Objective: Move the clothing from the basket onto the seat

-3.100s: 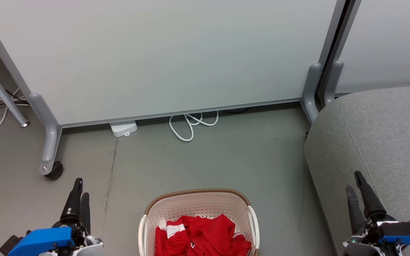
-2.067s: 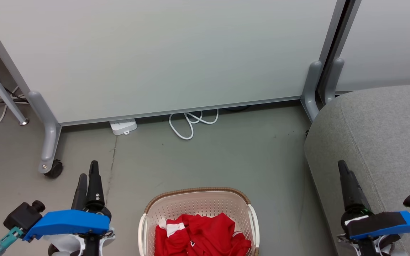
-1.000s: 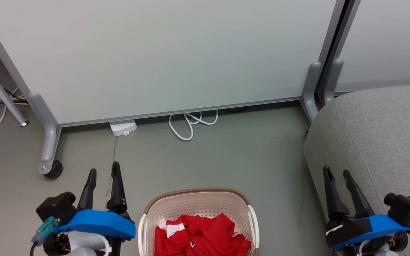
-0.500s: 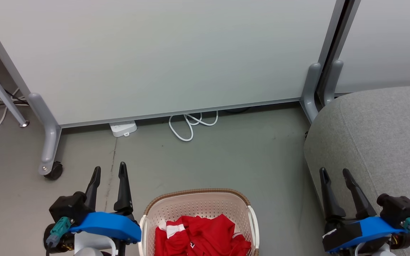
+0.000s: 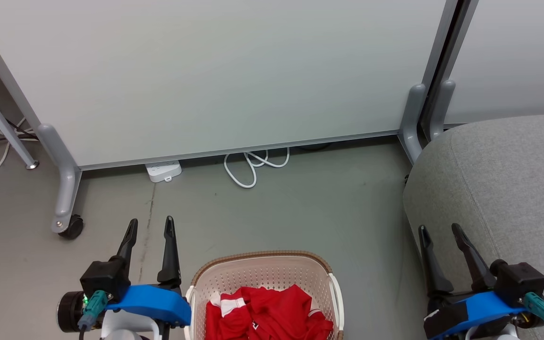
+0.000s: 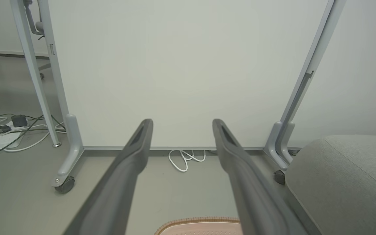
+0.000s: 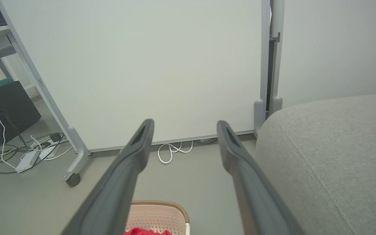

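While the clothing (image 5: 272, 311) lies heaped in the basket (image 5: 262, 255) on the floor (image 5: 300, 212) near the seat (image 5: 513, 179), your left gripper (image 5: 151, 219) and right gripper (image 5: 439, 226) hang spread and empty either side, so you're at the reach: lower one into the cloth and pinch.

Grey floor (image 5: 300, 212) carries basket (image 5: 262, 255), power strip (image 5: 163, 171), coiled white cable (image 5: 254, 163), seat (image 5: 503, 179).

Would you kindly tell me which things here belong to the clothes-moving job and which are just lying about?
Part of the job: red clothing; basket holding it; grey seat; left gripper and right gripper, both open and empty.

Just lying about: white power strip; coiled white cable; wheeled partition panel.
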